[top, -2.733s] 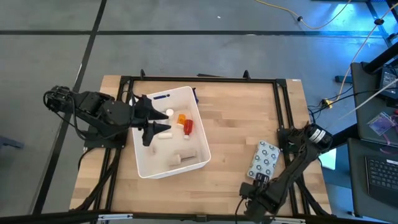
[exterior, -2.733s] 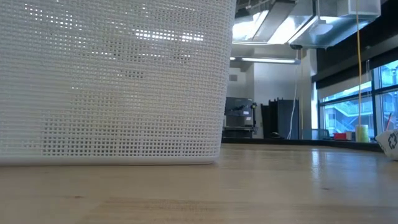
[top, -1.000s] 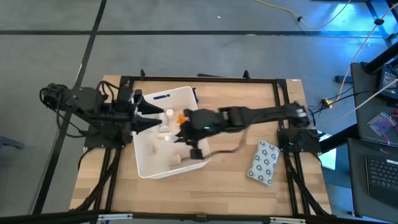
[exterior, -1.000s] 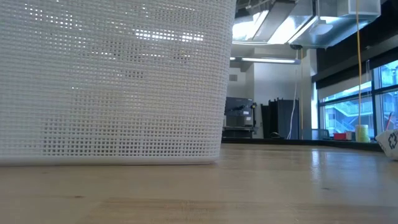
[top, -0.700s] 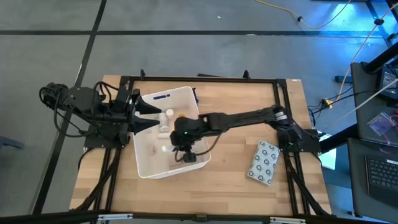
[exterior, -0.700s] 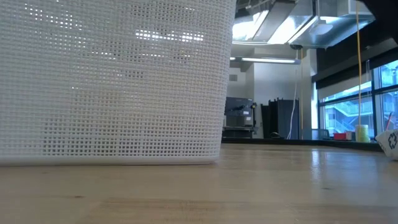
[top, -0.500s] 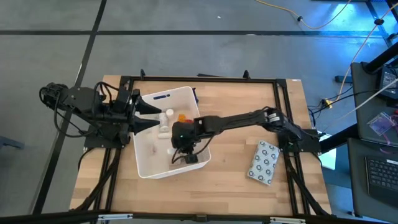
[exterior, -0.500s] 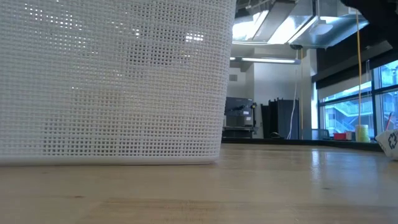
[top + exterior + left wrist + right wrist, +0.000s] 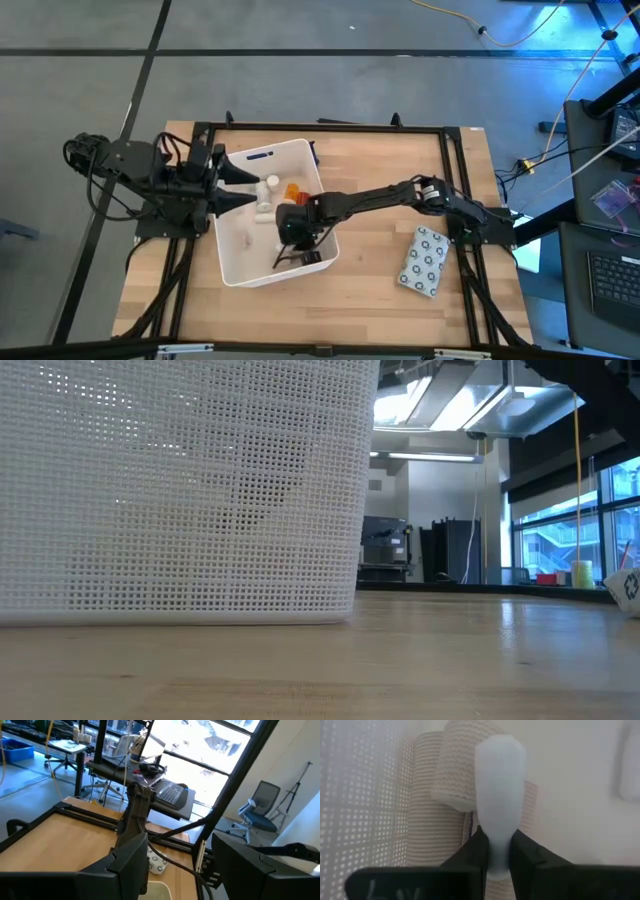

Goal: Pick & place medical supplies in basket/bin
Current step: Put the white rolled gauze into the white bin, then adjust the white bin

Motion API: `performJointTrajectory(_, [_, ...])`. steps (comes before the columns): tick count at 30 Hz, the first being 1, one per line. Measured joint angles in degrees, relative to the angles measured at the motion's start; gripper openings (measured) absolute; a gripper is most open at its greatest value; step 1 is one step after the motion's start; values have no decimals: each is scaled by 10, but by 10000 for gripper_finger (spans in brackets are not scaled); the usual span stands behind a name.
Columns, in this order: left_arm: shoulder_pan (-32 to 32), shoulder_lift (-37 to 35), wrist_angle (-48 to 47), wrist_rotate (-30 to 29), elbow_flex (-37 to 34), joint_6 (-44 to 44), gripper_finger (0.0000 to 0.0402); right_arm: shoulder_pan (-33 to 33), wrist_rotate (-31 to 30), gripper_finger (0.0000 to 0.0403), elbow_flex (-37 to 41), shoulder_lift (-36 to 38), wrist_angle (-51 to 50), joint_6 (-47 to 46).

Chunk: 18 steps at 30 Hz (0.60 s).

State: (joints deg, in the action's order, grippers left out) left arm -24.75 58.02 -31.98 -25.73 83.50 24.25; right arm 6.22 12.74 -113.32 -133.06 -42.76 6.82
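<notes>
A: What is closest in the low view?

B: The bare wood table (image 9: 420, 660). On it stands the white bin (image 9: 180, 490), with its mesh wall filling the left side. Far off at the right edge, a bit of the dotted packet (image 9: 628, 588) peeks in.

A: Where is the right gripper (image 9: 297, 243)?

B: It is down inside the bin (image 9: 232, 272), near the front right corner. The arm reaches across the table from the right side.

A: Is it holding something?

B: Yes. In its own camera, the two dark fingers (image 9: 472, 852) pinch the narrow end of a white tube (image 9: 499, 790). The tube sticks out past them. Right behind the tube lies the beige roll (image 9: 440, 805), by the bin's mesh wall (image 9: 360, 795).

A: What else is in the bin?

B: From above, a white bottle (image 9: 270, 184) and an orange bottle (image 9: 292, 189) lie near the middle. A blue cloth (image 9: 258, 154) shows at the far rim.

A: And the packet?

B: The dotted packet (image 9: 424, 261) lies flat on the table to the right, well apart from the bin.

A: Where is the left gripper (image 9: 232, 186)?

B: It hangs at the left rim of the bin. Its fingers (image 9: 130, 860) are spread wide and hold nothing.
</notes>
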Motion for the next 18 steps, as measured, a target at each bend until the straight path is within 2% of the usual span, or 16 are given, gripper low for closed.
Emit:
performJointTrajectory(4, [0, 0, -11, 17, 0, 0, 214, 0, 19, 95, 0, -1, -5, 15])
performJointTrajectory(11, [0, 1, -18, 18, 0, 5, 214, 1, 38, 213, -18, -4, -35, 12])
performJointTrajectory(14, [0, 1, -17, 17, 0, 5, 214, 1, 17, 248, -58, -4, -70, 9])
performJointTrajectory(18, [0, 1, -17, 14, 0, 4, 214, 1, -20, 272, -154, -4, -135, -10])
